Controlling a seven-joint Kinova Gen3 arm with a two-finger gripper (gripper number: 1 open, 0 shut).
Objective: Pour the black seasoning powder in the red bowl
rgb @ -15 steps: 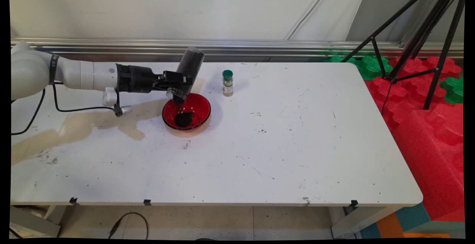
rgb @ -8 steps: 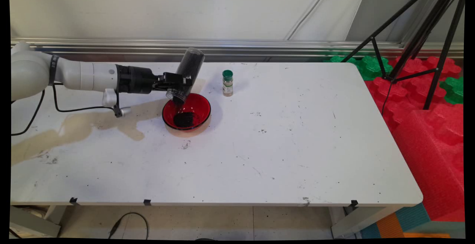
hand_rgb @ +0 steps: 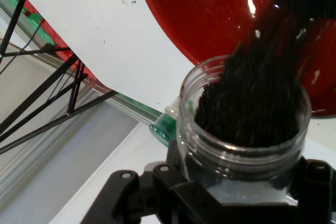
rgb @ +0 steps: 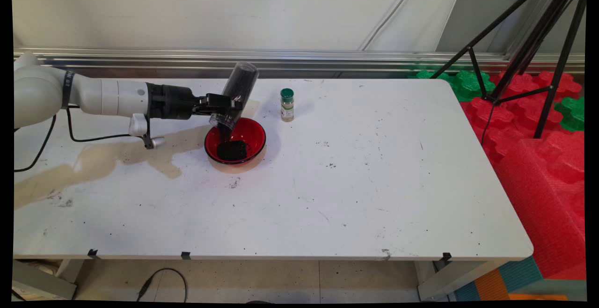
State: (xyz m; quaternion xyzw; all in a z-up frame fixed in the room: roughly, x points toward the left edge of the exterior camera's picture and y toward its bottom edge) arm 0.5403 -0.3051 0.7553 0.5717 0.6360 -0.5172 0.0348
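1. Along the table's (rgb: 327, 195) left edge you had a tan stain (rgb: 107, 158) spreading in from the side, under the arm.
2. Your gripper (rgb: 223, 106) reached in level from the left and was clamped on a clear jar (rgb: 235, 93), near its open mouth.
3. The jar was tipped mouth-down, its base raised toward the far edge, and dark grains (hand_rgb: 252, 98) were streaming out of its mouth.
4. Right below the mouth sat a red bowl (rgb: 252, 135), left of the middle and near the far edge, with a dark heap (rgb: 231, 150) on its bottom.
5. Just right of the bowl, a small green-capped bottle (rgb: 287, 105) stood upright, apart from it.
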